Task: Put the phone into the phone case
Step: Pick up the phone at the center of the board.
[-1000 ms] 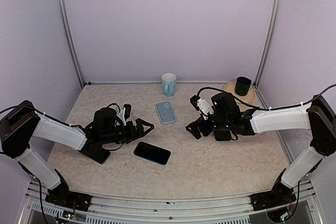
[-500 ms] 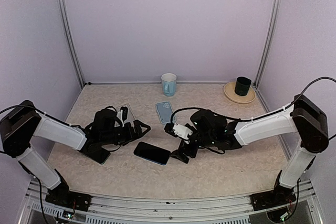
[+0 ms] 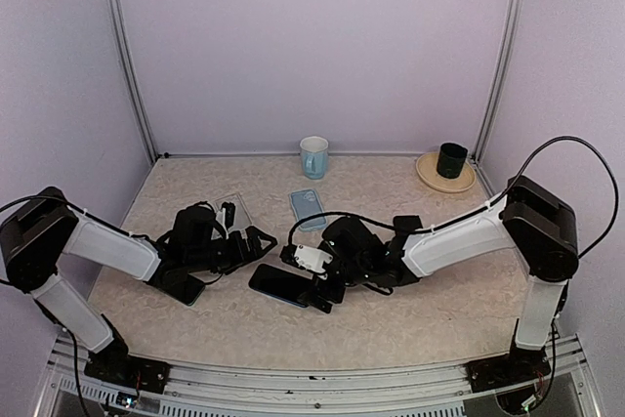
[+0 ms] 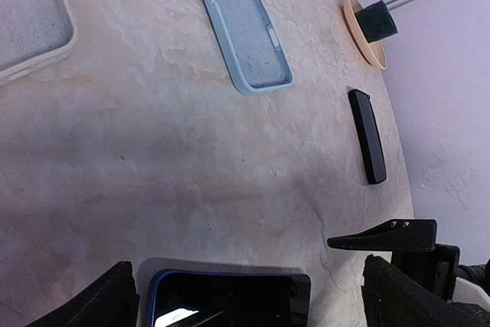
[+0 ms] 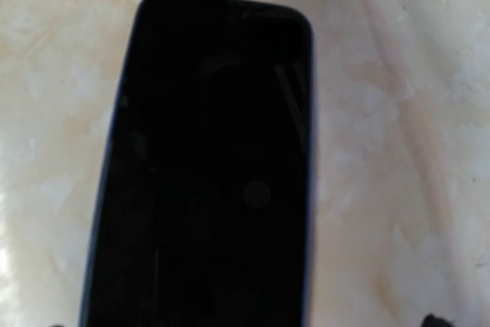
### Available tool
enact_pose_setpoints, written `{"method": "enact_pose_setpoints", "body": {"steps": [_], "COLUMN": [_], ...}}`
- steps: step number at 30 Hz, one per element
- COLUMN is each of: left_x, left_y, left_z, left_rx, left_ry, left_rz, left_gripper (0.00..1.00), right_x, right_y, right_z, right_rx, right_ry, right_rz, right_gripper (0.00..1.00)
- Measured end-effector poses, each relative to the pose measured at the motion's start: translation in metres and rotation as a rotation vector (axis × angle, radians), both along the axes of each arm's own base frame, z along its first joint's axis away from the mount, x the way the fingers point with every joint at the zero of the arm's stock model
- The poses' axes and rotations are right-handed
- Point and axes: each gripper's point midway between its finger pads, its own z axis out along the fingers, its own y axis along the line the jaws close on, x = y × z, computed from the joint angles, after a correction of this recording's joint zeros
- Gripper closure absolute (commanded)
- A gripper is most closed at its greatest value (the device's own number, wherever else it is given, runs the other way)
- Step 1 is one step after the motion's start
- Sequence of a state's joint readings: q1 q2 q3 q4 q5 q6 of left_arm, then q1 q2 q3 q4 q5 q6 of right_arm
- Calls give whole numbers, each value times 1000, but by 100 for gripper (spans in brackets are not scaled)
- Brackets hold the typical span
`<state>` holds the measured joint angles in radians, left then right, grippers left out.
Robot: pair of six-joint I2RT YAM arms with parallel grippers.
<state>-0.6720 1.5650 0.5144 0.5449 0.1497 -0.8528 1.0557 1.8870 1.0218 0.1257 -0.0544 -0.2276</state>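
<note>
Plainly, the right hand (image 3: 314,290) is spread wide and grasps nothing; it hangs low over the right end of the black slab phone with a dark blue rim (image 3: 275,281), which lies flat and screen-up on the mottled beige bench (image 3: 391,327). In the wrist view the phone (image 5: 207,166) runs lengthwise straight away from that hand. Only one dark fingertip (image 5: 435,322) peeks in at the bottom corner, outside the phone's long edge, so the fingers seem set to close across its narrow width. The right arm is stretched low and nearly level towards the phone, elbow raised far to the phone's right. The left hand (image 3: 258,240), equally released and empty, sits just off the phone's left end, its forearm lying low along the bench. The right hand looks nearer the grasp. Beyond the phone lies the light blue phone case (image 3: 309,209), cavity up, its long axis crossing the phone's.
</note>
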Motion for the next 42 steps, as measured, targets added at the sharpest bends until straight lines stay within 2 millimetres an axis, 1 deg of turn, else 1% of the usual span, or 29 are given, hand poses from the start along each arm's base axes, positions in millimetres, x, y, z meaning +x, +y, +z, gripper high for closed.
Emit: {"method": "enact_pose_setpoints", "body": {"steps": [6,10,21,30,35,39,42], "left_x": [2,3,4,1,0,0,0], "left_y": [4,6,10,16,20,22,22], "left_z": [-1,-2,-4,-12,-15,-15,-15], "left_rx": [1,0,-3,2,-1,-6,-9], "left_ry": [3,9,19,36,46,48,47], "left_rz": [11,18,33,42,55,61,63], "left_gripper": [1,1,1,1,1,1,1], "right_x": [7,9,7,7,9,9,6], "right_y": [10,15,31,37,44,49,50], "right_z": [-5,-4,-10,-20,-19,-20,-20], "right_rx": [-5,2,10,-8,-2,-1,0], "right_ry": [3,6,22,10,2,-3,2], "right_rz": [-8,-12,-15,-33,-42,-44,-42], "right_gripper": [0,0,0,1,8,19,29]}}
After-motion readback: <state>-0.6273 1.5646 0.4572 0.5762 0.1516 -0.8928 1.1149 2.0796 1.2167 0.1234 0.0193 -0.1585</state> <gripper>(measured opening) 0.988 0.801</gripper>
